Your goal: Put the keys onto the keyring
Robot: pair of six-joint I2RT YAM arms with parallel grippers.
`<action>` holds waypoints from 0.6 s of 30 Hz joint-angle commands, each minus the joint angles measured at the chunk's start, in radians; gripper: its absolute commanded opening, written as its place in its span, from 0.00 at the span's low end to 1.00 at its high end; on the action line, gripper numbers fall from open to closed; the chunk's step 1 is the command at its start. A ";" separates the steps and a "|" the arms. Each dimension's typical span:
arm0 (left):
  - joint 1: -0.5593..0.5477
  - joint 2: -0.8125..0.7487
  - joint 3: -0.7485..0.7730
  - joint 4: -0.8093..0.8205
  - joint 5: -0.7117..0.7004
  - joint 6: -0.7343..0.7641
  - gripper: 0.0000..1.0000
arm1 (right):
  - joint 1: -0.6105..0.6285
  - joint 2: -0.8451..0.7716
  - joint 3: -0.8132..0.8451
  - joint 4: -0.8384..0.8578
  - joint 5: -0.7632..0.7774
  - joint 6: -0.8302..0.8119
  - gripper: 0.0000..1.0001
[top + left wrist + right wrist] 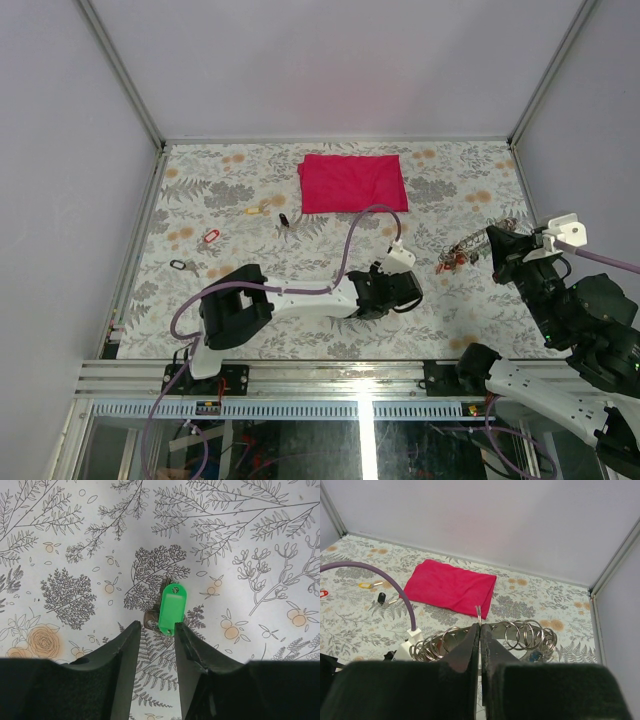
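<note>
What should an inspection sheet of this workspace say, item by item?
surface: floral-print table, flat.
job's things: keyring with many small rings, at the right; green-tagged key lying flat; yellow-tagged key, red-tagged key, dark-tagged key and a black item, perhaps a key, loose at the left.
clutter: folded red cloth.
grippers: left gripper open, tips at the green tag's near end; right gripper shut on the keyring.
cables: purple cable arching over the left arm.
surroundings: white walls, metal frame.
</note>
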 commanded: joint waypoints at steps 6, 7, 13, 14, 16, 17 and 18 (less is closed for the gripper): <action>-0.007 -0.004 -0.011 0.014 -0.012 -0.088 0.37 | 0.000 0.004 0.003 0.072 -0.008 -0.002 0.00; -0.007 -0.006 -0.012 0.008 -0.017 -0.106 0.39 | 0.000 0.005 0.002 0.072 -0.008 -0.002 0.00; 0.007 -0.038 -0.013 -0.039 -0.049 -0.315 0.43 | 0.000 0.009 -0.004 0.073 -0.012 -0.005 0.00; 0.012 -0.045 -0.010 -0.053 -0.056 -0.358 0.43 | 0.001 0.009 -0.005 0.073 -0.015 -0.003 0.00; 0.019 -0.054 0.002 -0.097 -0.064 -0.453 0.40 | 0.001 0.009 -0.007 0.076 -0.021 0.002 0.00; 0.021 -0.057 0.011 -0.121 -0.065 -0.492 0.38 | 0.001 0.009 -0.008 0.077 -0.022 0.002 0.00; 0.024 -0.061 0.015 -0.143 -0.062 -0.529 0.36 | 0.001 0.009 -0.010 0.078 -0.025 0.002 0.00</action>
